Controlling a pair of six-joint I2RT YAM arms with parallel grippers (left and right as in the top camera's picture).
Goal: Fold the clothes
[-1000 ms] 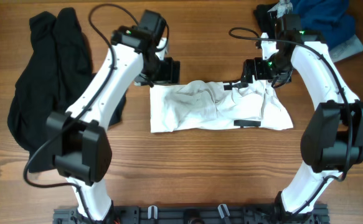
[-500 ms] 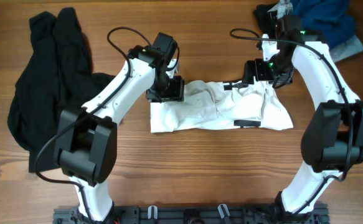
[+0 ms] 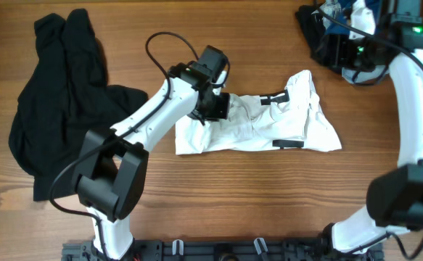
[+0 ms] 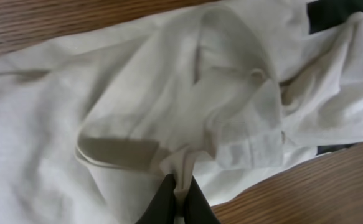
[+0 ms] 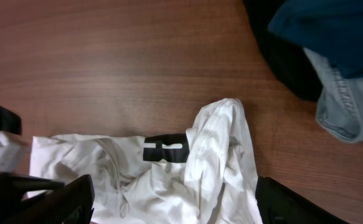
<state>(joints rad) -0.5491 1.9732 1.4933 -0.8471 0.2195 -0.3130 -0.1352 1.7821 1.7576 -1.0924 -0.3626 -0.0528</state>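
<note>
The clothes are one white T-shirt (image 3: 258,125) lying crumpled in a wide strip on the wooden table, with black print marks (image 3: 287,145) showing. My left gripper (image 3: 215,109) is over the shirt's left part. In the left wrist view it (image 4: 180,194) is shut on a pinched ridge of white cloth (image 4: 182,163). My right gripper (image 3: 339,52) hangs high at the back right, away from the shirt. Its fingers (image 5: 63,202) stand wide apart with nothing between them, and the shirt (image 5: 212,174) lies far below.
A big black garment (image 3: 59,101) is spread over the table's left side. A heap of blue and dark clothes (image 3: 385,25) sits at the back right corner, with denim (image 5: 346,99) close to the right arm. Bare wood (image 3: 269,196) lies in front of the shirt.
My left gripper slid right onto the shirt and shut on a fold. My right gripper moved away from the shirt's upper right edge and swung up to the back right.
</note>
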